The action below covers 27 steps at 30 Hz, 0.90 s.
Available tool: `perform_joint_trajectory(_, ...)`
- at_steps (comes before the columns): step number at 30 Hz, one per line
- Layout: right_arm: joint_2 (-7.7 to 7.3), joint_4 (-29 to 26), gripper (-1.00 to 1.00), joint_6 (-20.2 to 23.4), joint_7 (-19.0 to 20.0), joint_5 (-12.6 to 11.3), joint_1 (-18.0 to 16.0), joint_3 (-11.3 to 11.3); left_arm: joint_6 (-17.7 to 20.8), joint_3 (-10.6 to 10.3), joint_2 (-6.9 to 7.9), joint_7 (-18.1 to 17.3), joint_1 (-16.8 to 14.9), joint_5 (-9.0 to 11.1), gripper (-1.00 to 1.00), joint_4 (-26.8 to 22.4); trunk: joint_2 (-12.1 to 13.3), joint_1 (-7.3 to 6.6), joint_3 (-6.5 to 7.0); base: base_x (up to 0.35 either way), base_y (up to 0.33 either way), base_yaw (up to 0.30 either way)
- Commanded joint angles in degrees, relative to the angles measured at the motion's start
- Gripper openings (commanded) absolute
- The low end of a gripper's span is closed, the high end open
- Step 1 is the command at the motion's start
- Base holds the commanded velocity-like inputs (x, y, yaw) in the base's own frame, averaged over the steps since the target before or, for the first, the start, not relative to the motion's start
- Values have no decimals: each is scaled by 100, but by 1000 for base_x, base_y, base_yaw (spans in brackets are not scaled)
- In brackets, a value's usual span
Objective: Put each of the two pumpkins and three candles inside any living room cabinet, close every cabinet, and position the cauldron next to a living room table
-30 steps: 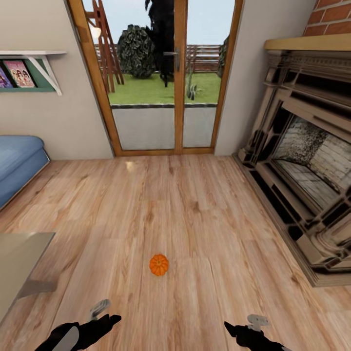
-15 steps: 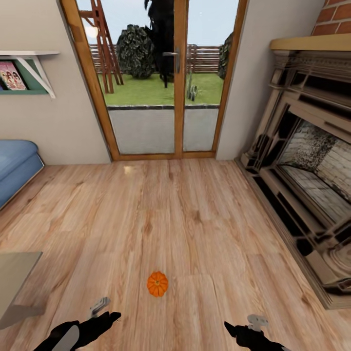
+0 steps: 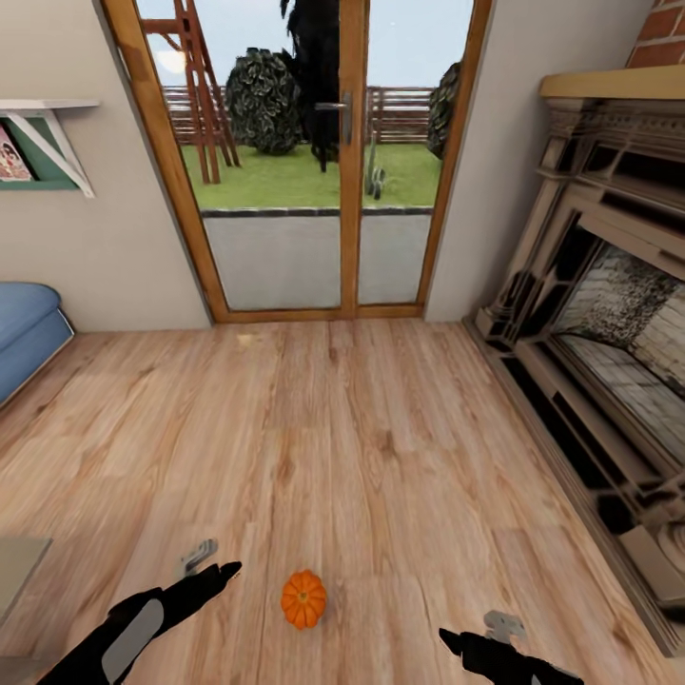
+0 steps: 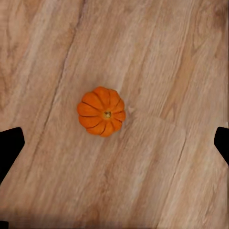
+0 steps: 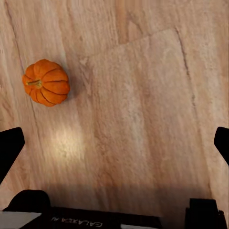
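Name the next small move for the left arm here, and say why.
Probably lower the left gripper straight down over the pumpkin. The pumpkin sits upright on the wood floor, alone, just inboard of the left gripper in the head view and nearly centred between its open fingertips in the left wrist view. Nothing is held yet.

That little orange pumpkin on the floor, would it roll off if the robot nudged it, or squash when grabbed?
The pumpkin sits stem-up on the smooth wooden floor, squat and flattened, so a nudge would probably slide it rather than roll it far. Its ribbed, rounded sides look rigid, so it likely won't squash, though a curved surface could slip between fingers. It seems small, so probably light.
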Motion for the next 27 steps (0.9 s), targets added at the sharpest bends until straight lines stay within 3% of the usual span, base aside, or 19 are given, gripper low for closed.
perform_joint_trajectory(1,8,-469,100,371,16,-2,-4,-39,-57,-1,7,-21,-7,38,100,-27,-2,3,-4,336,0,0)
perform_joint_trajectory(4,15,-1233,100,905,-23,-3,-5,-38,-99,14,8,-34,-10,36,100,-74,-2,3,-4,336,0,0)
perform_joint_trajectory(9,37,-3000,100,2179,-68,-15,-5,-24,-124,23,23,-48,-15,38,100,-141,-2,3,-4,336,0,0)
perform_joint_trajectory(13,42,-3944,100,2934,-81,-30,-6,-21,-127,31,44,-51,-16,34,100,-211,-2,3,-4,318,0,0)
perform_joint_trajectory(19,43,-4469,100,3386,-76,-36,-6,0,-136,33,34,-52,-12,41,100,-229,-2,3,-4,175,0,0)
perform_joint_trajectory(27,199,-5158,100,3823,-67,-60,-6,36,-151,35,24,-60,-12,43,100,-240,-2,3,-4,15,0,0)
